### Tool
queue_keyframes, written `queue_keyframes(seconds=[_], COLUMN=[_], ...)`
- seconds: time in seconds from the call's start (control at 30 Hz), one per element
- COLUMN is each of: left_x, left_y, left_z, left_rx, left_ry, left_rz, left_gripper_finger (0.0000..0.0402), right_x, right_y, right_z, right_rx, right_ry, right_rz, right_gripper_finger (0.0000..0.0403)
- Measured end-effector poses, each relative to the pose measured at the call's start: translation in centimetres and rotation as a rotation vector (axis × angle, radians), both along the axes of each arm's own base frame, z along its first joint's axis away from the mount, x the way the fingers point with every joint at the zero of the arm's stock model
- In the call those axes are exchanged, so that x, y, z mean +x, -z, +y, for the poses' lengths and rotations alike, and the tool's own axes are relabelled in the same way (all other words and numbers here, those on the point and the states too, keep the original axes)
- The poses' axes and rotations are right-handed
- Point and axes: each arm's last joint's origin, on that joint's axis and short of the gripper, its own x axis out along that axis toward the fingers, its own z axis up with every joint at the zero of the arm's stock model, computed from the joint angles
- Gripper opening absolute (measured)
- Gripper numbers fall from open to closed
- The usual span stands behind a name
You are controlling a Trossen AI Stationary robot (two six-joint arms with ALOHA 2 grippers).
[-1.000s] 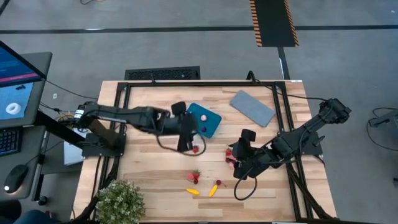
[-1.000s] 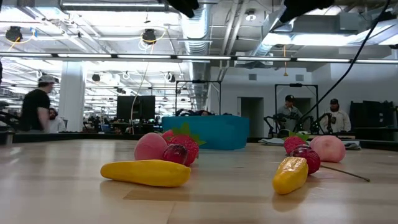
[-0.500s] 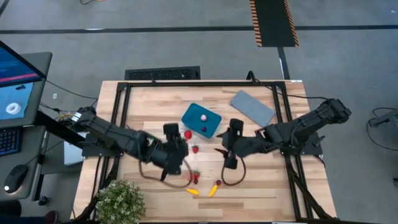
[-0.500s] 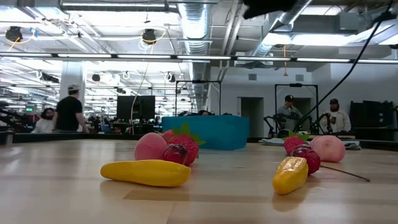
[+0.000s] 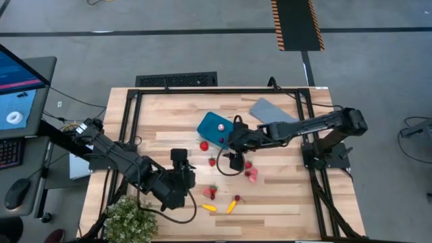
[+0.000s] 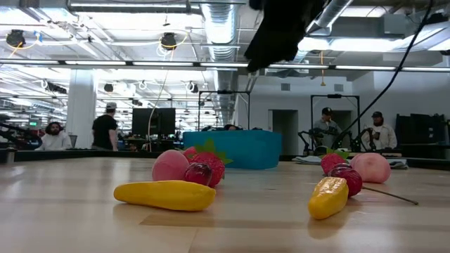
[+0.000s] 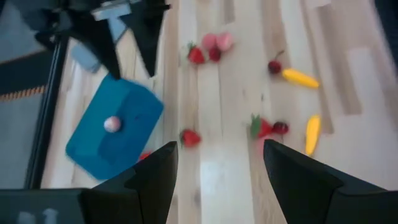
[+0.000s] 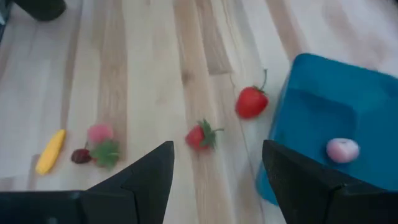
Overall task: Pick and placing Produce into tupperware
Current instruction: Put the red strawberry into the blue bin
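Tub (image 5: 219, 129) teal, tilted on the table (image 5: 283, 196), mid-table toward the far side; grey lid (image 5: 270, 111) flat beyond it toward the far right corner, partly under the right arm. Inside the tub: one pink piece (image 8: 342, 150), one dark piece beside it.

Right gripper (image 5: 234, 158) reached across to the tub's near right corner, fingers spread, nothing between them — one red berry (image 8: 251, 102) just off the tub edge, a strawberry (image 8: 201, 137) a little farther out.

Left gripper (image 5: 182, 182) high over the near-left boards, fingers spread and bare, close to the plant (image 5: 129, 219) at the near-left corner.

Loose produce on bare wood: pink and red cluster (image 5: 251, 173) right of centre; strawberry with dark berry (image 5: 211, 192) nearer the front; two yellow pieces (image 5: 231, 205) and a cherry close to the near edge.

Open boards: right part of the right-front quarter, far-left strip behind the tub. Black frame rails along both sides and the far edge. Tightest spot between the two grippers, around the central berries.
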Motion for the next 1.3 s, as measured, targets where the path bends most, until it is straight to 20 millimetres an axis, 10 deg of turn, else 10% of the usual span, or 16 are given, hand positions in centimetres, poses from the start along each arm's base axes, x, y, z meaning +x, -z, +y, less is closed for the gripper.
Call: queue_keyframes(seconds=[0.77, 1.3], left_x=[-0.5, -0.4], left_y=[0.1, 0.0], left_z=[-0.2, -0.2], left_rx=[-0.004, 0.002], left_ry=[-0.080, -0.077], left_rz=[-0.022, -0.031], left_gripper_finger=[0.0228, 0.0228], right_x=[8.2, 8.9], right_y=[7.6, 9.3], right_z=[1.4, -1.6], right_rx=[0.075, 0.076], right_ry=[-0.203, -0.156], right_rz=[0.207, 0.242], right_gripper_finger=[0.0269, 0.0269])
